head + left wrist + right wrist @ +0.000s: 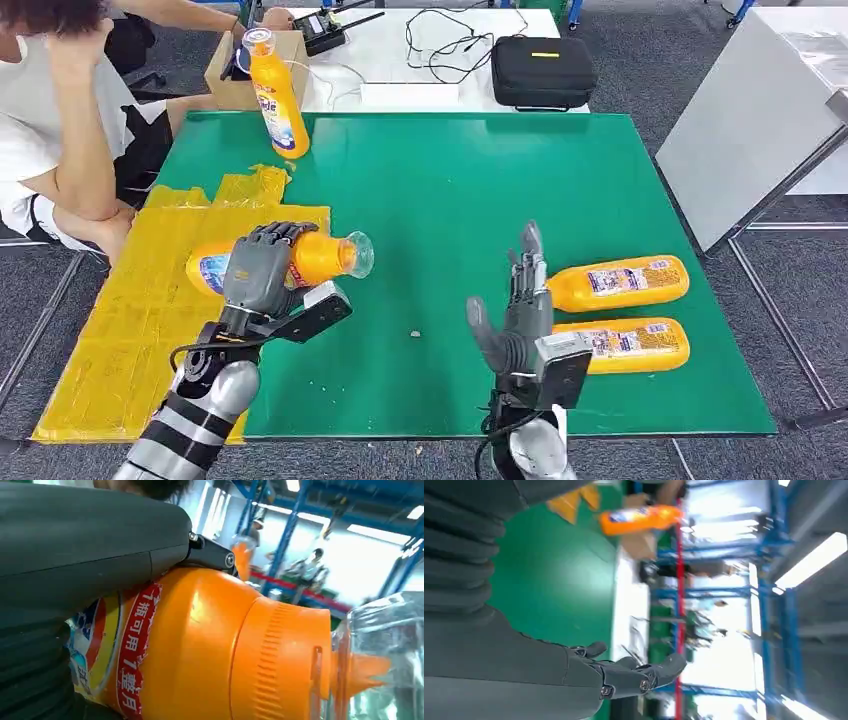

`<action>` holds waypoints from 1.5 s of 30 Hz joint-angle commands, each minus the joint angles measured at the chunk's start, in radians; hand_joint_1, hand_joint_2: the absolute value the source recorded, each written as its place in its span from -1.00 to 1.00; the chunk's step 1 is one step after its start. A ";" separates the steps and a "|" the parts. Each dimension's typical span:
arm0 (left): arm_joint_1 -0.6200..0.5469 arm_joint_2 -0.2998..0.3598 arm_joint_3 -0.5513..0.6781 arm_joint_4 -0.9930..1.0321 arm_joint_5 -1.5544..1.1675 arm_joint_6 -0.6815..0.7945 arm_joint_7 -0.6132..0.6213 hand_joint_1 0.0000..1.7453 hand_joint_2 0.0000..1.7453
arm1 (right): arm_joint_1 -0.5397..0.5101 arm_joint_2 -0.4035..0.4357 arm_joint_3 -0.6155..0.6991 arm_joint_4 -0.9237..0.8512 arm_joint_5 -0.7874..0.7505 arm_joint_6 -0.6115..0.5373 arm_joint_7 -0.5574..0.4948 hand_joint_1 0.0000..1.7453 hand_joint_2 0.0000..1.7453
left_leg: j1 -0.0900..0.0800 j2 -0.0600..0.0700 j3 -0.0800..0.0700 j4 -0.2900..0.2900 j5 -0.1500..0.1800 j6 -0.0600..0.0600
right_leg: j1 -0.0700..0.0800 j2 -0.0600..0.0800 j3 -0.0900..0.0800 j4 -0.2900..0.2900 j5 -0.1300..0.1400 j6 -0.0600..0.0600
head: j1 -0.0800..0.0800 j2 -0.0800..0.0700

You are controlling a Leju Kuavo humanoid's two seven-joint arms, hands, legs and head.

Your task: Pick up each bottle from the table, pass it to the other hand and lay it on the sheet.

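The head view looks forward and down from high on the robot onto the green table (470,180), with both arms entering from the lower frame edge. The left wrist view sits very close behind the left hand (75,555), pressed against a held bottle (210,650) and facing out level toward blurred blue racks. The right wrist view, turned sideways, looks past the right hand (574,675) across the table (554,585); it shares with the head view the upright bottle (641,519), which stands upper left in the head frame (277,95).

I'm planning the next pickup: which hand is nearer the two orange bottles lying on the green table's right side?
Right. The right hand hangs open near the two lying bottles, well above the table. The left hand is across the table over the yellow sheet, gripping another orange bottle.
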 commanded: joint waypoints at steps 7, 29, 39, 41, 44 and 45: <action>-0.237 -0.004 -0.007 0.566 -0.278 -0.075 0.163 1.00 1.00 | 0.030 -0.019 -0.082 -0.182 0.061 -0.035 -0.013 -1.00 1.00 | 0.000 0.001 0.009 0.001 -0.004 -0.001 | 0.000 -0.003 0.011 0.000 -0.005 0.000 | 0.000 0.000; -0.234 -0.033 0.095 0.738 -0.270 0.001 0.202 -1.00 1.00 | 0.015 -0.062 -0.021 -0.167 0.277 -0.145 -0.018 -1.00 1.00 | 0.000 0.002 0.004 0.000 -0.001 -0.001 | 0.000 0.001 0.005 0.000 -0.001 0.000 | 0.000 0.000; -0.204 -0.033 0.139 0.687 -0.223 0.039 0.157 -1.00 1.00 | -0.003 -0.075 -0.002 -0.142 0.307 -0.136 -0.005 -1.00 1.00 | 0.000 0.003 0.007 -0.001 -0.001 -0.001 | 0.000 0.002 0.008 -0.001 -0.001 0.000 | -0.001 0.000; -0.184 -0.035 0.151 0.651 -0.195 0.060 0.125 -1.00 1.00 | -0.003 -0.083 0.004 -0.138 0.334 -0.134 0.000 -1.00 1.00 | 0.000 0.004 0.008 -0.001 -0.002 -0.001 | 0.000 0.002 0.009 -0.001 -0.001 0.000 | -0.001 0.000; -0.094 -0.042 0.180 0.460 -0.120 0.143 0.054 -1.00 1.00 | 0.003 -0.109 0.007 -0.131 0.416 -0.139 0.024 -1.00 1.00 | 0.000 0.003 0.007 -0.001 -0.001 0.000 | 0.000 0.002 0.009 -0.001 -0.001 0.000 | 0.000 0.000; -0.073 -0.042 0.180 0.414 -0.104 0.142 0.040 -1.00 1.00 | 0.006 -0.117 0.006 -0.130 0.434 -0.137 0.035 -1.00 1.00 | 0.000 0.003 0.006 -0.001 -0.001 0.000 | 0.000 0.002 0.007 -0.001 0.000 0.000 | -0.001 0.000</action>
